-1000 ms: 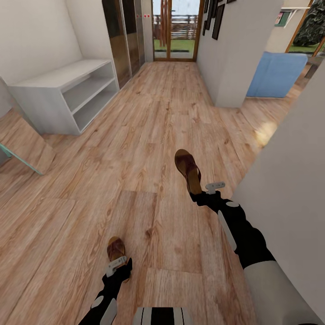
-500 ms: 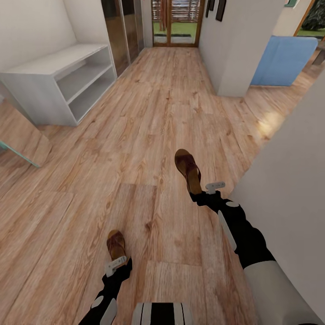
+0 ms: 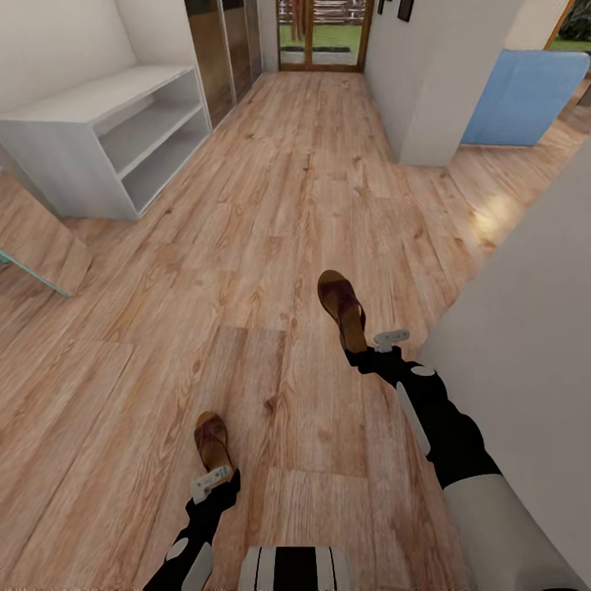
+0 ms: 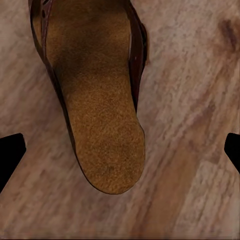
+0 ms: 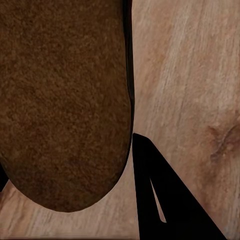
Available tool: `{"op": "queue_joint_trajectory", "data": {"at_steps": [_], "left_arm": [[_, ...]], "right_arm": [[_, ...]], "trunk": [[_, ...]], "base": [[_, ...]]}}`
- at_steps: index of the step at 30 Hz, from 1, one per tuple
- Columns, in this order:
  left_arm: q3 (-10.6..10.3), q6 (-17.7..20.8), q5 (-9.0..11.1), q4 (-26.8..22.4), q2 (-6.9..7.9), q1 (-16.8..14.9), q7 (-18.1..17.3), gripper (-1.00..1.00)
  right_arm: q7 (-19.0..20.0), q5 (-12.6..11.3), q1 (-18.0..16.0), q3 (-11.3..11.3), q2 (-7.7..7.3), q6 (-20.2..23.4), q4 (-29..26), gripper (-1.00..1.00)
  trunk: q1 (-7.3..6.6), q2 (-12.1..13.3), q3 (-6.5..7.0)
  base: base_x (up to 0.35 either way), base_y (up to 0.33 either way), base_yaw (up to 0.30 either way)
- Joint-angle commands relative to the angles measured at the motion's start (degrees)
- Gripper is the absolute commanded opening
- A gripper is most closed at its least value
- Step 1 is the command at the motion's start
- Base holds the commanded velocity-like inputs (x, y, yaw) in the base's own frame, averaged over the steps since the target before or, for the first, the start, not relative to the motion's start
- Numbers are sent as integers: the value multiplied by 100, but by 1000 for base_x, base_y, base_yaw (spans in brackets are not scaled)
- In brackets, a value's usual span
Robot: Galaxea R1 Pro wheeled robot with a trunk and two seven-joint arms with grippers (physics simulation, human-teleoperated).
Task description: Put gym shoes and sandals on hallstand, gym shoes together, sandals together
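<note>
Only the right end effector is pinching 1 sandal by its heel: left end effector (image 3: 212,478) open over the left sandal (image 3: 211,439), right end effector (image 3: 379,345) holding the right sandal (image 3: 342,306) above the corridor floor (image 3: 271,213) (light, stiff-soled, probably easy to carry).

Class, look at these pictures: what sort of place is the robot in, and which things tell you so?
Probably a home's entrance corridor: a long wood-plank floor leading to a glazed door, a low grey shoe rack along the wall, and brown sandals.
</note>
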Motion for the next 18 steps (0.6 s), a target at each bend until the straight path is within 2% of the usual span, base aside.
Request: {"op": "queue_joint_trajectory", "data": {"at_steps": [1, 12, 18], "left_arm": [[21, -8, 59, 3, -4, -3, -42, 100], [21, -8, 59, 3, -4, -3, -42, 100], [21, -8, 59, 3, -4, -3, -42, 100]], "right_arm": [[-8, -26, -2, 7, -6, 36, -10, -100], [-8, -26, -2, 6, -3, 38, -61, -100], [-8, -26, -2, 6, -3, 37, -116, -100]], "trunk": [[1, -3, -33], [30, -18, -356], [30, -18, -357]], "base": [[0, 0, 91], [0, 0, 99], [0, 0, 2]]}}
